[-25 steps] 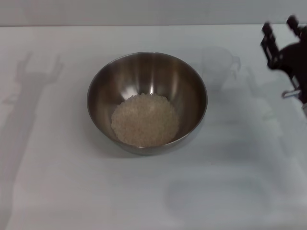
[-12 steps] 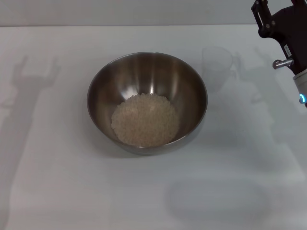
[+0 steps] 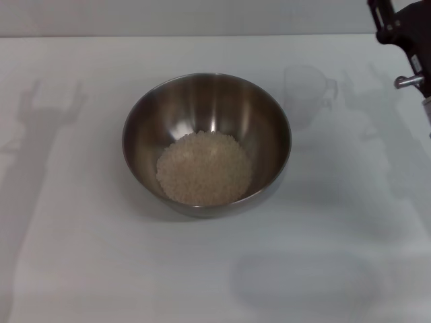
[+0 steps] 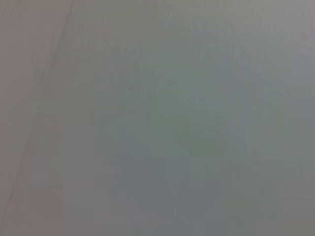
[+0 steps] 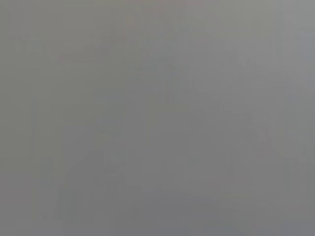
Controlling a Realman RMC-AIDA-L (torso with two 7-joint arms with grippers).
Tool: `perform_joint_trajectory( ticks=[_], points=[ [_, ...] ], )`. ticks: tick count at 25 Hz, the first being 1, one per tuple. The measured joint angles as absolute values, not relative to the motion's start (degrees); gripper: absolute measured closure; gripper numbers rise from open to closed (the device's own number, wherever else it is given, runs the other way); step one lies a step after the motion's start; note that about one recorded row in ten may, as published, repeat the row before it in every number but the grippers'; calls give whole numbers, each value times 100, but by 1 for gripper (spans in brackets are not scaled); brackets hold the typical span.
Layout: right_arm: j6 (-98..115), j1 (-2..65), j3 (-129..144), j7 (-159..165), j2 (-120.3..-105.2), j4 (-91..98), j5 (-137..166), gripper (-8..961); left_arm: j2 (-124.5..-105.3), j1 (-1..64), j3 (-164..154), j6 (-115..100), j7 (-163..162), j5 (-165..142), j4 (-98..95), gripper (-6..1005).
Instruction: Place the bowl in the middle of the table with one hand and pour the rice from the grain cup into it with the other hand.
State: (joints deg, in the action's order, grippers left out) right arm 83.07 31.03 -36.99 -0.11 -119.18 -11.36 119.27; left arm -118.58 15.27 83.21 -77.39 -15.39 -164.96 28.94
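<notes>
Bowl (image 3: 206,142) mid-table (image 3: 81,256), holding rice (image 3: 204,168) | cup (image 3: 306,94) upright just beside, apparently empty | right gripper (image 3: 404,30) at far edge, finger state undeterminable | left arm unseen | cup judged light, slippery; grip by handle.

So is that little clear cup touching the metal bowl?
Apart. The head view shows a strip of bare white table between the cup and the bowl's rim.
</notes>
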Motion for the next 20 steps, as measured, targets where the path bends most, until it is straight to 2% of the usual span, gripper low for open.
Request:
perform_joint_trajectory(
  ticks=[20],
  points=[
    [8534,3186,-3827,-22,-11891,-1022,11951,422,-11869,1598,8407,-8171,-1494,-16497,2455,167]
  ],
)
